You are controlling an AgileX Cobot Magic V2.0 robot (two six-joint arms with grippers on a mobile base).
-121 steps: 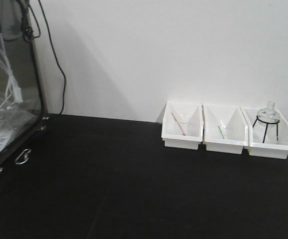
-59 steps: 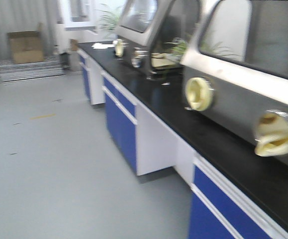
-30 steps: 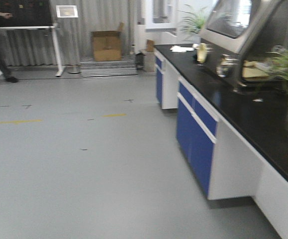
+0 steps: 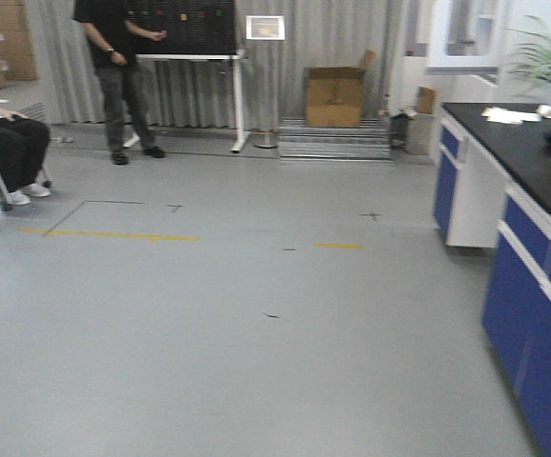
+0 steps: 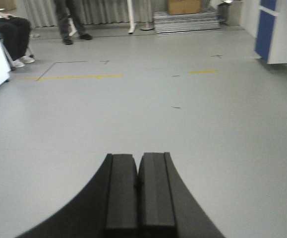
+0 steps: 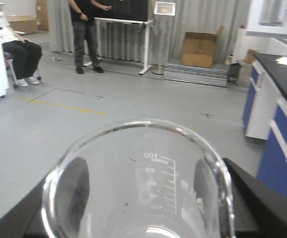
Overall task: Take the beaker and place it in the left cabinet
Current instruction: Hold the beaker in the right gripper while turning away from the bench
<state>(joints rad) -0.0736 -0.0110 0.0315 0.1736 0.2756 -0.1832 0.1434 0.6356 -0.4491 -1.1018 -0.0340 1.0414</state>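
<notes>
carrying beaker (image 6: 138,183) gripped in right end effector (image 6: 138,210), left end effector (image 5: 139,191) clenched empty; next needing the left cabinet in view.

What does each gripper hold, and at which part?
The right gripper holds the small clear glass beaker by its opposite side walls. The left gripper is shut, empty.
</notes>
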